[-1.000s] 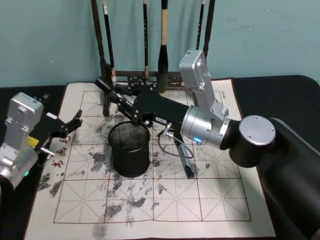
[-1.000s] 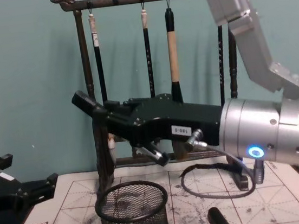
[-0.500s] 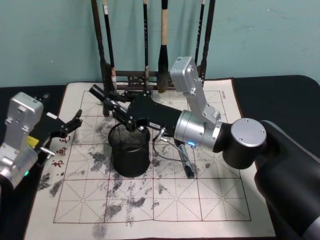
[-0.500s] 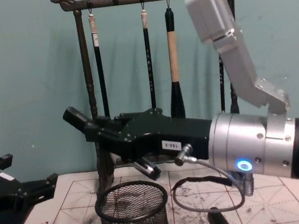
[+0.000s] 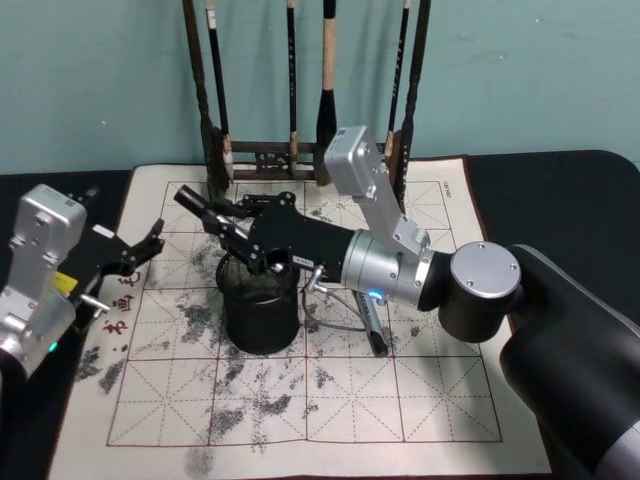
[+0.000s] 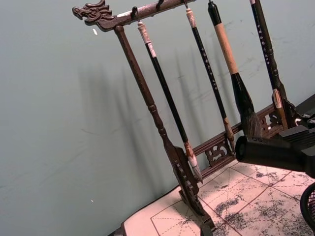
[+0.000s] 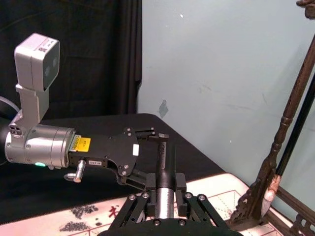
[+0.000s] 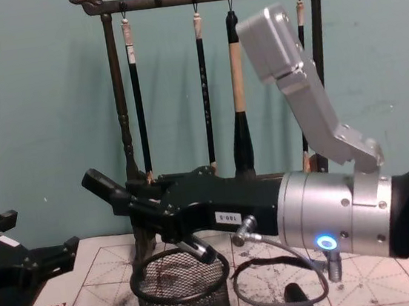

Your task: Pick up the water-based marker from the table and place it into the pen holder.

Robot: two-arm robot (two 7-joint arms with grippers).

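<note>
Black-capped marker (image 7: 164, 155), one: clamped in the right hand (image 7: 166, 189), the fingers closed on its barrel at about mid-length. It is held tilted, cap end up and pointing toward the table's left edge. The lower end appears to hang just over the mouth of the pen holder (image 5: 258, 320), though the chest view leaves that end partly masked.

Handling, judged:
- Light, stiff, smooth plastic, likely slippery under the pads.
- A mid-barrel hold suits it, balancing the ends and leaving the tip free to enter first.
- Not fragile, so a short drop should do no harm.

Pen holder, one: black wire mesh. It stands upright on the mat (image 5: 440, 400), left of the mat's middle. It is probably light and could tip if its rim is struck.

Second pen (image 5: 372, 325), one: lies flat on the mat just beside the holder, on the side toward the table's right edge.

Left hand (image 5: 140, 250), one: idle at the mat's left edge, fingers spread and holding nothing.

Brush rack (image 8: 120, 118), one: dark wood, at the mat's far edge.

Brushes (image 8: 237, 74), apparently four: hanging from the rack.
</note>
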